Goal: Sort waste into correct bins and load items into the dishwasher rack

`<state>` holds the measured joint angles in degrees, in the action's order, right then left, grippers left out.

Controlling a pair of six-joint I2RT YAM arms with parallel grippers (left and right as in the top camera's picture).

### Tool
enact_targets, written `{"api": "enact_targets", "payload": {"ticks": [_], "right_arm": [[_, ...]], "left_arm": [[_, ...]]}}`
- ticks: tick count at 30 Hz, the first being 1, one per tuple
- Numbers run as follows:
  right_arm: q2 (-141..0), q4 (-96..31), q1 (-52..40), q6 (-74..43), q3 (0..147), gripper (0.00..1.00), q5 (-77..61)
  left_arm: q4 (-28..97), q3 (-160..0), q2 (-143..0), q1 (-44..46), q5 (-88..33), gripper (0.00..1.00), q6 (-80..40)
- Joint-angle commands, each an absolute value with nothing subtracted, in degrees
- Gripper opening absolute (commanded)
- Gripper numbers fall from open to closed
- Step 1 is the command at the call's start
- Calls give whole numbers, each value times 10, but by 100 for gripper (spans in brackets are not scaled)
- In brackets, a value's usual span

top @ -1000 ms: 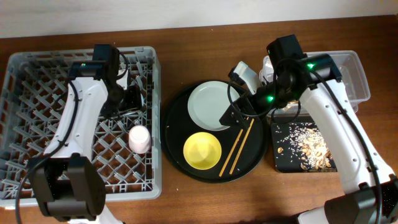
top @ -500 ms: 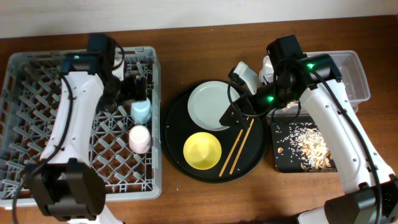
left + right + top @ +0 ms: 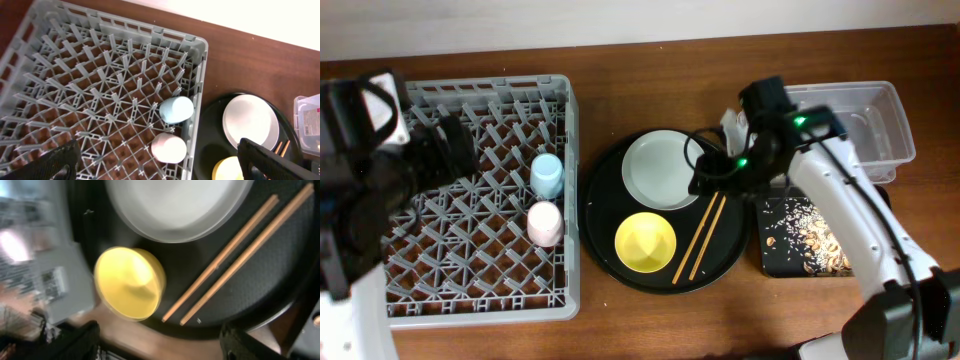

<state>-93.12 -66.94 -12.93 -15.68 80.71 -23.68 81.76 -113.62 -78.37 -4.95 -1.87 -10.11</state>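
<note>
So, both cups sit in the dishwasher rack [image 3: 470, 250], near its right wall: light-blue cup [image 3: 547, 175] standing upside down, pink cup [image 3: 544, 222] just beside it toward the front edge. They are close, but I can't tell if they touch.

Other items are on the round black tray [image 3: 600, 200], right of the rack. The grey-white plate [image 3: 662, 170] is at the back and the yellow bowl [image 3: 645, 241] in front of it. The chopsticks [image 3: 700, 238] lie side by side on a diagonal to the bowl's right.

Tan flaky scraps [image 3: 810, 235] are scattered in the shallow black tray [image 3: 772, 262]. The clear tub [image 3: 865, 130] is right behind it.

Right gripper [image 3: 160, 326] hangs over the round tray near the chopsticks' upper ends, fingers [image 3: 75, 340] spread, nothing between them. Left gripper [image 3: 157, 150] is high above the rack, fingers [image 3: 55, 162] wide apart and empty. That arm [image 3: 360, 200] looks big and blurred from overhead.

Everything rests on a brown wooden table [image 3: 620, 80].
</note>
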Motion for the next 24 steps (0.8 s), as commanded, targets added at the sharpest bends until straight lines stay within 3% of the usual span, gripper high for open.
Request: {"api": "enact_targets", "payload": {"ticks": [1,4,9,14,20,24], "right_arm": [[-925,-631,-142,-255,749,72,-154],[-918,-630,-142,-255,753,72,-128],[-879,-633,-142,-253,784,72,-81],[-826,-645,-138,-228,805,76,-36],[-762,-683,-12,-230,821,99,35],[-759,-723,141,-230,820,99,35]], "left_arm": [[817,-1138,-761,-53,-11,100,-100],[821,-1138,-745,-53,-21,99,-100],[864,-1119,-748,-44,-151,99,-100],[852,-1023,-749,10,-157,99,-98],[719,-841,-749,159,-223,91,-106],[577,-734,-753,286,-220,91,-150]]}}
